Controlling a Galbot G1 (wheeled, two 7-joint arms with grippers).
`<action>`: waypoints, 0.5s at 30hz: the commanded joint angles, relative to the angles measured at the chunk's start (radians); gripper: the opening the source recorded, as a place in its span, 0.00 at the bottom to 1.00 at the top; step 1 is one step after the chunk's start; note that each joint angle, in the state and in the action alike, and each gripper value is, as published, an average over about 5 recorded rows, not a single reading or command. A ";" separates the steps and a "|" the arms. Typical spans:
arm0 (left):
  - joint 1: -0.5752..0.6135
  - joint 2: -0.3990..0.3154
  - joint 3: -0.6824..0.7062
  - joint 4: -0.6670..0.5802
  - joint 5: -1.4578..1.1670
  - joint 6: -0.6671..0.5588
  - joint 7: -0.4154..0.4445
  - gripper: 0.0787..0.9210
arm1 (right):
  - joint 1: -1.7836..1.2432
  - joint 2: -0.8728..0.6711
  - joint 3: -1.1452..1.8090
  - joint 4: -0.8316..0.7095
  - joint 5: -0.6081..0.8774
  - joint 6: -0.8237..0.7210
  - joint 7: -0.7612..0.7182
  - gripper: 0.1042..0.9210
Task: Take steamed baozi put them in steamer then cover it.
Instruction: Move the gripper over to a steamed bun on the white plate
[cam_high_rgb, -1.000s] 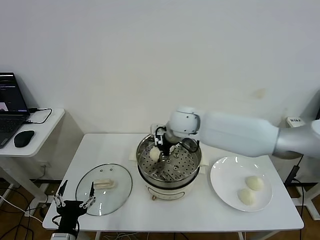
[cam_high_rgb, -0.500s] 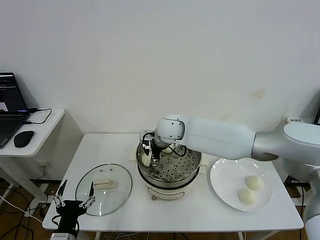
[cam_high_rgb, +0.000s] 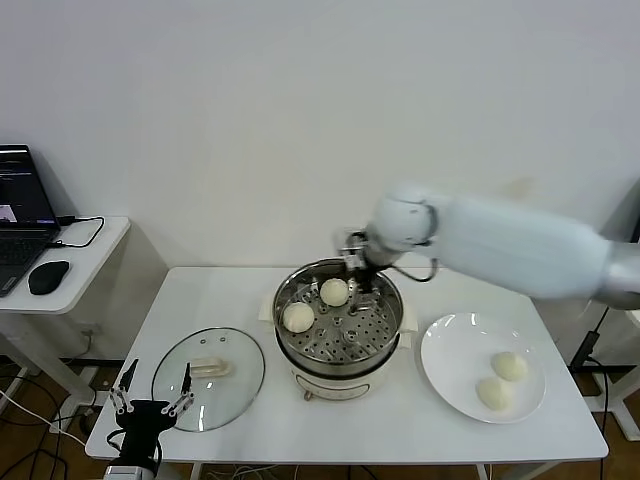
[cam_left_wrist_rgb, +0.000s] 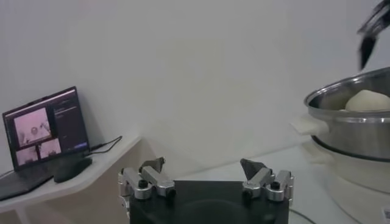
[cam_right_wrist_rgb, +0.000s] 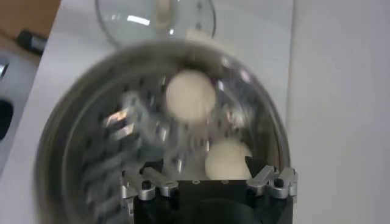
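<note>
**Two buns in the steamer, two on the plate**

White wall fills the background behind our white bench (cam_high_rgb: 240, 290). Largest on it is the steamer (cam_high_rgb: 339, 372), standing at the centre on its cream base. Our right arm reaches across from the right, and its right hand (cam_high_rgb: 359, 268) hangs over the steamer's far rim with the fingers spread and nothing between them; in the right wrist view the fingertips (cam_right_wrist_rgb: 152, 165) stand well apart above the perforated tray. To the steamer's left lies the cover (cam_high_rgb: 208, 379), flat on the bench with its cream handle up. To the right sits a white plate (cam_high_rgb: 455, 340).

We count four steamed baozi: two rest on the tray inside the steamer, one nearer the left (cam_high_rgb: 298, 317) and one nearer the back (cam_high_rgb: 334, 291), close together. The other two (cam_high_rgb: 509, 366) (cam_high_rgb: 491, 393) lie side by side on the plate.

Our left hand (cam_high_rgb: 150, 403) waits at the bench's near left corner, fingers spread, just beside the cover's edge. A laptop (cam_high_rgb: 22, 215) and mouse (cam_high_rgb: 48, 276) sit on a side table at far left.
</note>
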 joint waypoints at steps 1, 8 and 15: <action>0.005 0.002 0.002 0.002 0.002 0.000 0.000 0.88 | -0.029 -0.439 0.029 0.161 -0.247 0.220 -0.171 0.88; 0.017 -0.001 0.001 -0.004 0.007 0.000 -0.001 0.88 | -0.395 -0.588 0.286 0.163 -0.402 0.286 -0.145 0.88; 0.025 -0.004 -0.003 -0.002 0.013 0.000 -0.001 0.88 | -0.804 -0.638 0.597 0.158 -0.487 0.303 -0.110 0.88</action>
